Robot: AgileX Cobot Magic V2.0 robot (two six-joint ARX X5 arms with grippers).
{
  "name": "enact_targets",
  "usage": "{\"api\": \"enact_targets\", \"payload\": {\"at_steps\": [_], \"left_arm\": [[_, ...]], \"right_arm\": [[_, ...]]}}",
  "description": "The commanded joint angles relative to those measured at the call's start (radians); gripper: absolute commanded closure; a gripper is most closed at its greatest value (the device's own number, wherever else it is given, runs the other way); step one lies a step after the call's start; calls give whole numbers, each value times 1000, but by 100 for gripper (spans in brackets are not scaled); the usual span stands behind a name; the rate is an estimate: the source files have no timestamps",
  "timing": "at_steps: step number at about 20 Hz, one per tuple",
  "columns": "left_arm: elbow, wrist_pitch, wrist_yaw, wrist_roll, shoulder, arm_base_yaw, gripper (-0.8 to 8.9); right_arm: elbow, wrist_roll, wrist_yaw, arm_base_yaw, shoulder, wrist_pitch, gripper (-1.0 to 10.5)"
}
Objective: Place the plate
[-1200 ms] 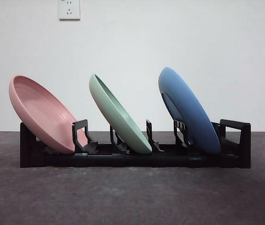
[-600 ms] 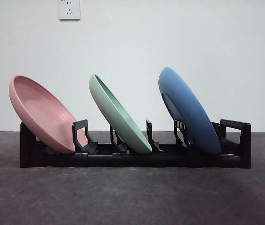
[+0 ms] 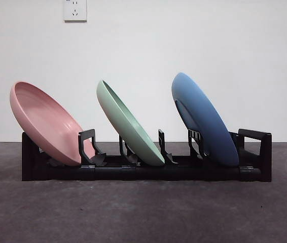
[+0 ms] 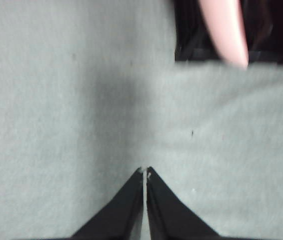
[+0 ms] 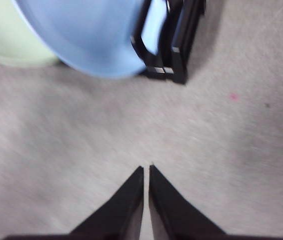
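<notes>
blue plate [image 5: 89, 35] blurred, cut off; pink plate [image 4: 224, 30] cut off.

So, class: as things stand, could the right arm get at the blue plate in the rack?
Probably yes. The right hand is shut, holds nothing and hangs over bare table beside the blue plate. Nothing lies between them. The plate's upper rim stands free of the rack; the hand would need to open first.
</notes>
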Motion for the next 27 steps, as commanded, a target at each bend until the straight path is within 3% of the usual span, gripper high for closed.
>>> {"api": "enact_targets", "payload": {"at_steps": [1, 3, 5, 10, 14, 20, 27], "left_arm": [[32, 27, 5, 39, 11, -2, 616], [33, 32, 5, 39, 10, -2, 463], [33, 29, 5, 39, 10, -2, 469], [33, 46, 5, 39, 10, -2, 469], [33, 57, 5, 38, 10, -2, 469], [33, 57, 5, 34, 10, -2, 469], [33, 61, 5, 34, 10, -2, 469]], "right_arm": [[45, -95, 56, 31, 58, -16, 894], [63, -111, 80, 55, 89, -26, 735], [66, -111, 82, 78, 97, -29, 673], [124, -55, 81, 138, 134, -62, 675], [339, 37, 82, 192, 290, -164, 675], [622, 111, 153, 278, 520, -145, 675], [794, 113, 153, 385, 766, -130, 675]]}}
